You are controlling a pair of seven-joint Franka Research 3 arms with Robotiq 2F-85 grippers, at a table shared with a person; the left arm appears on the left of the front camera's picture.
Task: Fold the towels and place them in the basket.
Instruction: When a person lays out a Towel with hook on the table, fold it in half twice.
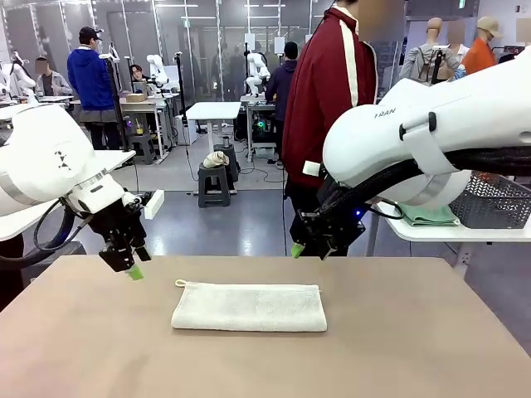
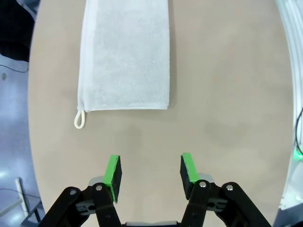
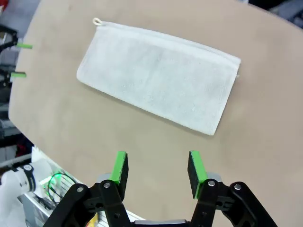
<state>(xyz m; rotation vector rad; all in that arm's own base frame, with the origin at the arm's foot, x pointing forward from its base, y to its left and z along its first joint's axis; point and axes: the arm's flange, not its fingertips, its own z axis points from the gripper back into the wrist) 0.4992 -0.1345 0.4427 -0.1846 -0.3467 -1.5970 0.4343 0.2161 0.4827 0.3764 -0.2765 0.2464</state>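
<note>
Jaws stand apart and empty on the white left arm [image 1: 50, 162] and the white right arm [image 1: 398, 141] alike. The left pair's green pads [image 2: 113, 172] and the right pair's green pads [image 3: 195, 169] are poised above bare beige tabletop [image 1: 415, 348] with nothing between them. Just ahead of the left jaws lies the cream-white terry towel [image 2: 124, 54], with its short end and small hanging loop [image 2: 80, 119] nearest them. From the right jaws it lies ahead and aslant, one long edge closest. From the front, the towel rests flat in the middle of the tabletop, doubled into a long narrow strip. The left jaws hover off its looped end and the right jaws sit raised high off its near long edge. That stance, it seems, lets each arm take one end for a further fold. Well apart, on a white side table [image 1: 415, 235] at the robot's right, sits the dark grey metal-mesh basket [image 1: 494, 201]. A folded pale blue-green towel [image 1: 427, 215] lies just beside it, not inside as far as can be told. A person in a dark red jacket [image 1: 332, 91] stands across the tabletop.
</note>
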